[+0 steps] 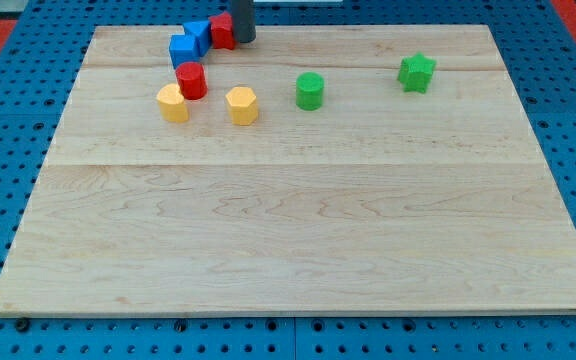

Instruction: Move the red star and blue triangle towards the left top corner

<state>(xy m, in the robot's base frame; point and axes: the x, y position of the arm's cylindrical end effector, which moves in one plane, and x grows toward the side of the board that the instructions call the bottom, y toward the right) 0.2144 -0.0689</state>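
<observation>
The red star (222, 30) lies near the view's top, left of centre, on the wooden board (298, 230). Two blue blocks sit just left of it: one (199, 35) touching the star, another (182, 50) lower left; which is the triangle I cannot tell for sure. My tip (243, 38) is the lower end of the dark rod, pressed against the red star's right side.
A red cylinder (191, 80) stands below the blue blocks. A yellow block (172, 103) and a yellow hexagon (241, 105) lie below it. A green cylinder (310, 90) and a green star (417, 72) sit further right. Blue pegboard (8, 120) surrounds the board.
</observation>
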